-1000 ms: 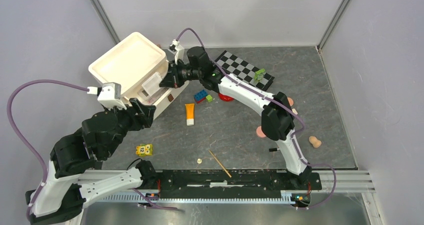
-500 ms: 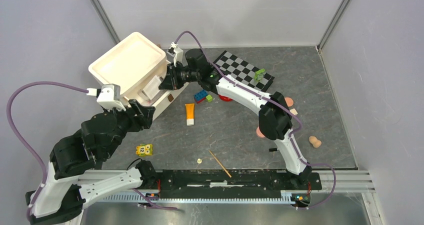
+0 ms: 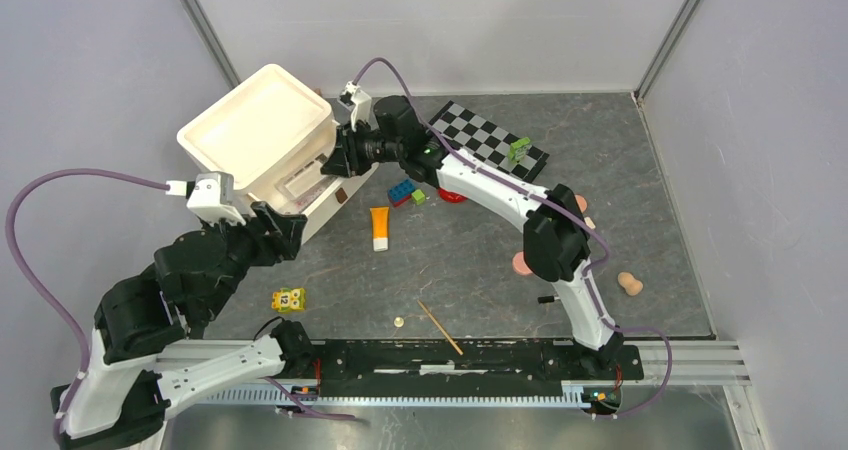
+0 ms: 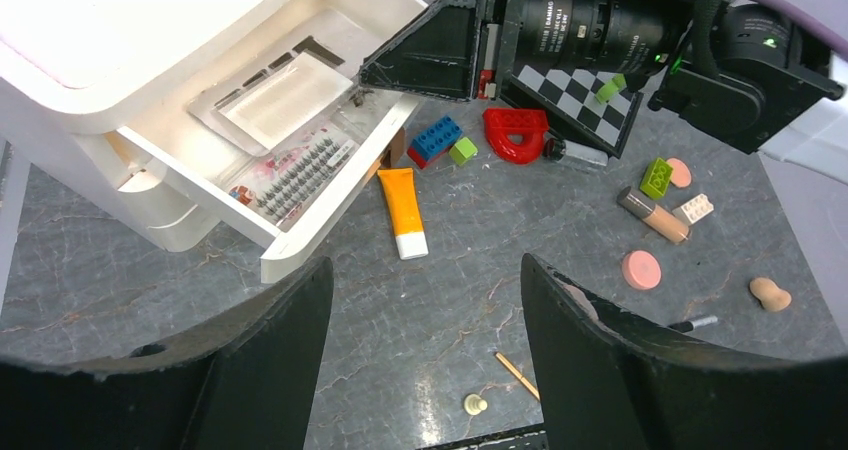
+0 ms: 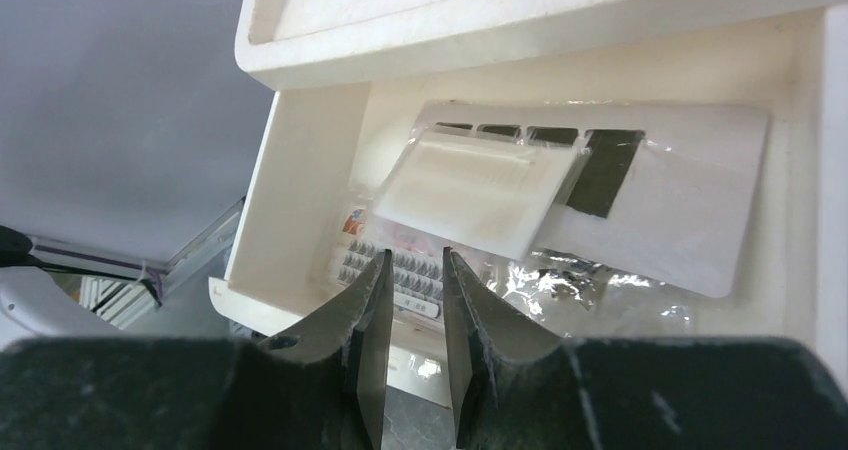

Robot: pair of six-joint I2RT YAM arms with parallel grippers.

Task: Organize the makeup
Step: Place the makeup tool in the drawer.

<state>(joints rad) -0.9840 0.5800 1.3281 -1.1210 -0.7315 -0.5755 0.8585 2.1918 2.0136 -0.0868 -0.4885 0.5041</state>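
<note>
Currently held: nothing, by either pincer.

**Right pincer** (image 5: 416, 260)
- State: fingers parted by a narrow gap with nothing between them.
- Position: tips poised over the open white drawer (image 5: 300, 220) of a white plastic drawer cabinet (image 3: 255, 120).
- Ahead of the tips, inside the drawer: a flat white palette with dark pans (image 5: 650, 210) under clear wrap. A smaller white rectangular card (image 5: 470, 195) lies aslant on top of it.
- Just under the tips: a pinkish sachet showing rows of dark lashes (image 4: 290, 175).

**Left pincer** (image 4: 425, 270)
- State: fingers spread wide and empty.
- Position: above the grey stone-patterned tabletop (image 4: 560, 230).
- Just ahead: an orange tube with white cap (image 4: 402, 210). It lies flat near the drawer front, with the cap end toward the pincer.
- Farther ahead: a blue toy brick (image 4: 435, 138) touching a small green brick (image 4: 462, 151). Next come a red plastic piece (image 4: 515, 132) and a black-and-white checkerboard (image 4: 570, 105).
- Ahead and off to the side away from the drawer:
  - a clear peach-filled tube (image 4: 655, 217)
  - a round pink disc (image 4: 641, 268)
  - a second pink disc (image 4: 680, 172), just beside a green toy brick (image 4: 655, 178)
  - a thin black pencil (image 4: 695, 323)
  - a beige peanut-shaped sponge (image 4: 768, 293)
- Closest below the pincer: a thin wooden stick (image 4: 515, 373) and a small pale round button (image 4: 474, 404).
</note>
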